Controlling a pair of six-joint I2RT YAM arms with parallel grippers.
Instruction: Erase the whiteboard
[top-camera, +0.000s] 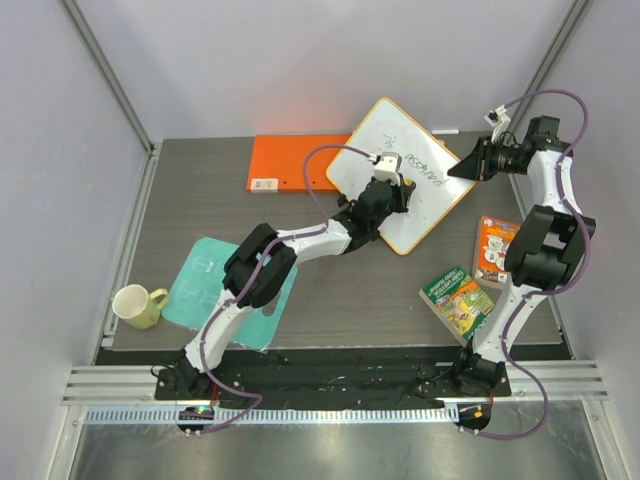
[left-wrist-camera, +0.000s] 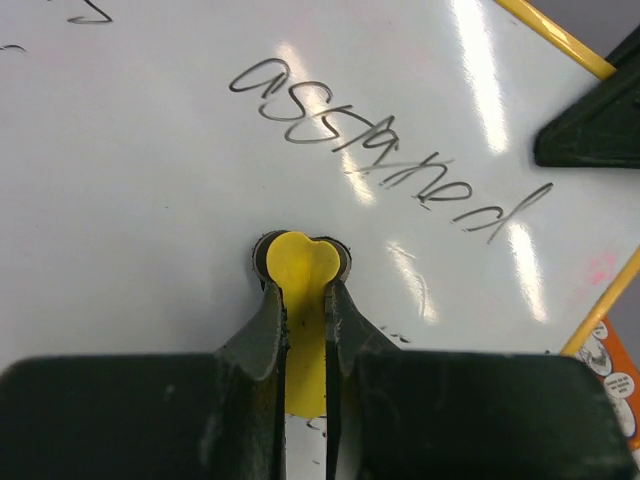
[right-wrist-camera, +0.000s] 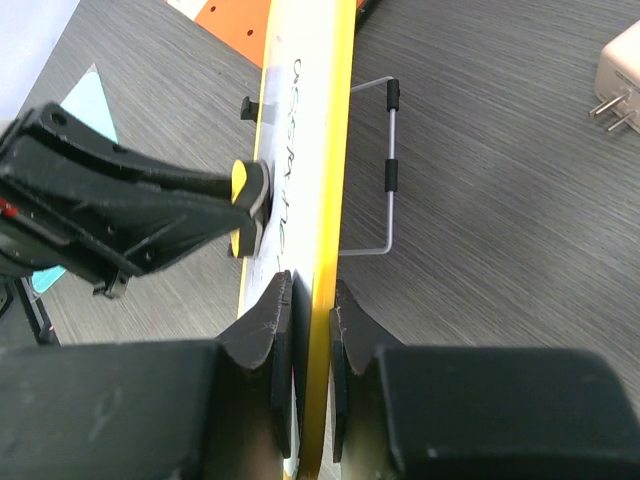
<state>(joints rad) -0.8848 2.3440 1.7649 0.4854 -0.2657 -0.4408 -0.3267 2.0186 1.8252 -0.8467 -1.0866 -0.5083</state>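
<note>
The whiteboard (top-camera: 385, 140), white with a yellow rim (right-wrist-camera: 327, 120), is tilted up off the table at the back. Dark handwriting (left-wrist-camera: 380, 150) crosses its face. My left gripper (left-wrist-camera: 305, 285) is shut on a yellow eraser (left-wrist-camera: 298, 262) whose pad presses against the board just below the writing. In the top view the left gripper (top-camera: 398, 188) sits over the board's middle. My right gripper (right-wrist-camera: 312, 292) is shut on the board's rim, one finger on each side. From above, the right gripper (top-camera: 462, 167) holds the board's right edge.
An orange folder (top-camera: 290, 162) lies behind the board on the left. A teal cloth (top-camera: 200, 275) and a pale green mug (top-camera: 140, 306) are at the near left. Two colourful packets (top-camera: 458, 300) (top-camera: 493, 250) lie near the right arm. A wire stand (right-wrist-camera: 390, 170) and a white charger (right-wrist-camera: 620, 70) sit behind the board.
</note>
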